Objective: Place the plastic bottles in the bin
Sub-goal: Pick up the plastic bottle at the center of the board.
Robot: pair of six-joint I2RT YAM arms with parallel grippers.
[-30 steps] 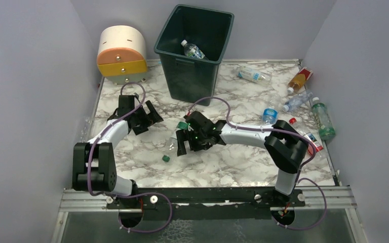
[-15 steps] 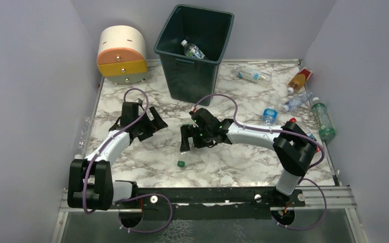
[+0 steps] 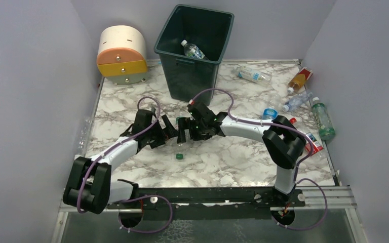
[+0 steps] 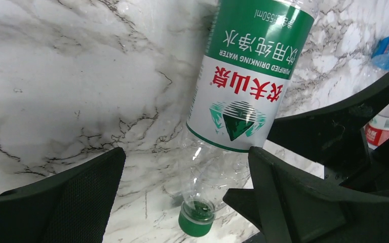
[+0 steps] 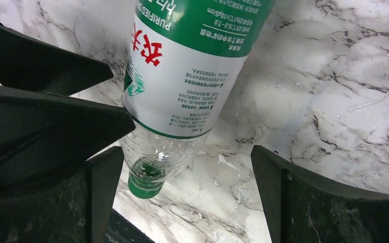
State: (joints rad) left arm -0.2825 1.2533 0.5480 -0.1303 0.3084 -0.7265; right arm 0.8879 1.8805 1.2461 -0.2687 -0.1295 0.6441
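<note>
Left gripper [image 4: 186,154] and right gripper [image 5: 186,151], both agape, are hovering over one bottle [image 4: 240,86]. One should be clamping next.

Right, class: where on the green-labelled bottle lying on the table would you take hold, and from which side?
Probably the labelled middle of the bottle, from above, across its width. It lies flat on the table; that part is straight-sided, while the clear neck tapers towards the green cap.

Bottles [image 3: 253,75]: at least eight. Bin [image 3: 188,77]: one. Drawer unit [image 3: 121,53]: one. Arms [image 3: 245,130]: two.
</note>
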